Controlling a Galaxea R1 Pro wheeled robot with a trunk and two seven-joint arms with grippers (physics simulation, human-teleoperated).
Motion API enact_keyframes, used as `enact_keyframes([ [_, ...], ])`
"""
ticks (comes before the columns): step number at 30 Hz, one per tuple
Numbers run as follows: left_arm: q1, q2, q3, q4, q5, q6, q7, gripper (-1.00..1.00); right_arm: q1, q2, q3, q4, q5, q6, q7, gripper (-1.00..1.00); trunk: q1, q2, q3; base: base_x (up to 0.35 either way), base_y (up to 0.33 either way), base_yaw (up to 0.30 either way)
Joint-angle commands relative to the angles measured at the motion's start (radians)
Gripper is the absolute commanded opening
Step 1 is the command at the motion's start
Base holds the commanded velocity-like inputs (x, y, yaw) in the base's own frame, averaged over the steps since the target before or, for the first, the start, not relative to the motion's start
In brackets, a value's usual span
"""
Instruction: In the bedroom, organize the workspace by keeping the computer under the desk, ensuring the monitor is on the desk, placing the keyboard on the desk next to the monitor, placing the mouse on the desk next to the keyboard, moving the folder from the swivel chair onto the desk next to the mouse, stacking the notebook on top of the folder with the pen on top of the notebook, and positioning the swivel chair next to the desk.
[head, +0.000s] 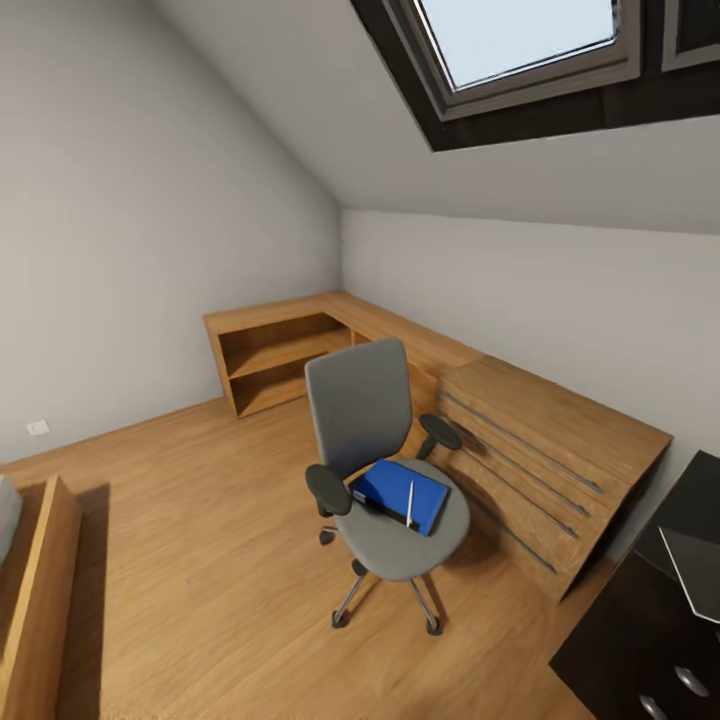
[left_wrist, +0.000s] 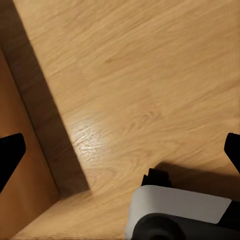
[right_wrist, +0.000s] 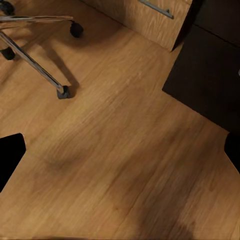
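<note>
A: What sits closest?
B: Each wrist view shows the wood floor (right_wrist: 125, 165) between spread jaws, holding nothing; left gripper (left_wrist: 120, 150), right gripper (right_wrist: 122, 150).
A: And beyond?
B: At two o'clock, the black desk (head: 650, 630). Centrally, the swivel chair (head: 365, 420) carries a blue folder (head: 395, 490) with a pen (head: 410, 502) on top. At one o'clock stands a low wood cabinet (head: 540, 450).

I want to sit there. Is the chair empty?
No, a blue folder with a white pen on it lies on the chair seat.
</note>
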Motion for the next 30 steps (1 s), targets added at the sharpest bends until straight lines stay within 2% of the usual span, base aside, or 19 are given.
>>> enact_keyframes([
  [1,0.000,-0.001,-0.008,-0.001,0.005,0.001,0.005,1.00,0.000,0.001,0.009,0.000,0.004,-0.002,-0.007,1.00,-0.004,0.007,0.001,0.000,0.000,0.184],
  [8,0.000,-0.002,-0.008,-0.001,0.006,0.005,0.004,1.00,0.000,0.009,0.009,0.001,0.037,-0.002,-0.007,1.00,-0.031,0.056,0.014,0.000,0.000,0.183],
  [19,0.000,-0.003,-0.008,-0.001,0.006,-0.002,0.004,1.00,0.000,0.011,0.009,0.001,0.043,-0.003,-0.007,1.00,-0.073,0.133,0.035,0.000,0.000,0.183],
  [30,0.000,-0.003,-0.007,-0.001,0.006,-0.004,0.004,1.00,0.000,0.010,0.008,0.001,0.044,-0.010,-0.007,1.00,-0.073,0.133,0.022,0.000,0.000,0.183],
])
